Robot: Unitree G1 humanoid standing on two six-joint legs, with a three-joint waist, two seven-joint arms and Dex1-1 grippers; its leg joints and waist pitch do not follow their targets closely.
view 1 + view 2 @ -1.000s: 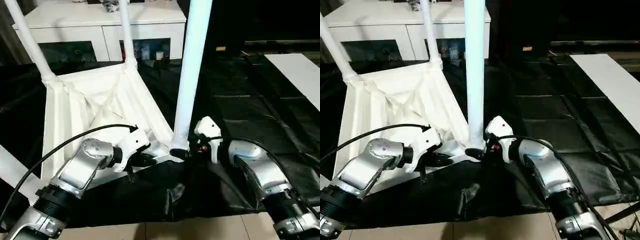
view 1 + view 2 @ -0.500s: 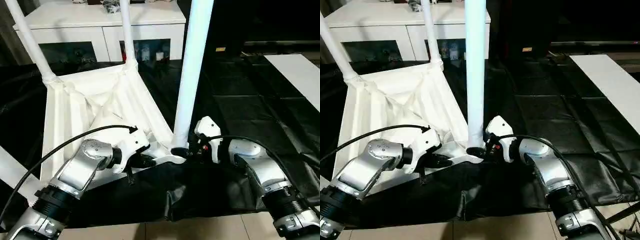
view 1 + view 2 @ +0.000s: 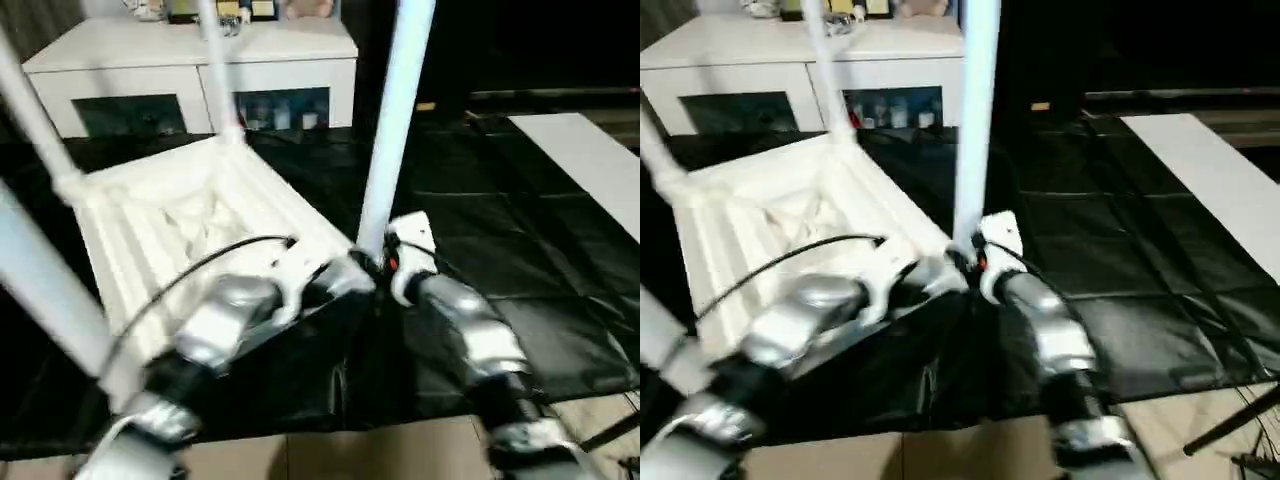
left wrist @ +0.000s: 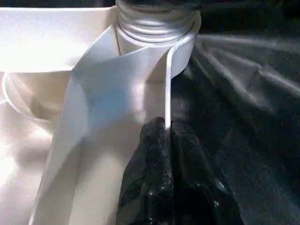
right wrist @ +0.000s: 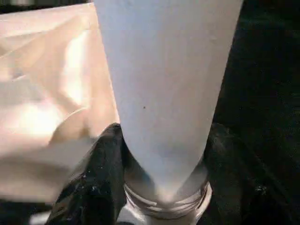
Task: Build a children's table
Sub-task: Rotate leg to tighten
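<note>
Left eye view shows the white tabletop lying upside down and tilted on a black sheet on the floor. Its ribbed underside faces up. White legs stick up from its corners. One leg stands at the near corner, close to the robot. Two more legs rise at the far corners, and a fourth leg shows blurred at the left edge.

The right gripper is at the foot of the near leg. In the right wrist view its two black fingers sit on both sides of the leg, grasping it just above the ridged ring of the corner socket.

The left gripper is at the same corner, just beside the right one. In the left wrist view its black fingers are clenched on a thin white rib of the tabletop, which runs up to the round socket.

Behind the tabletop stands a white cabinet with glass doors. A flat white board lies on the sheet far off to the right.
</note>
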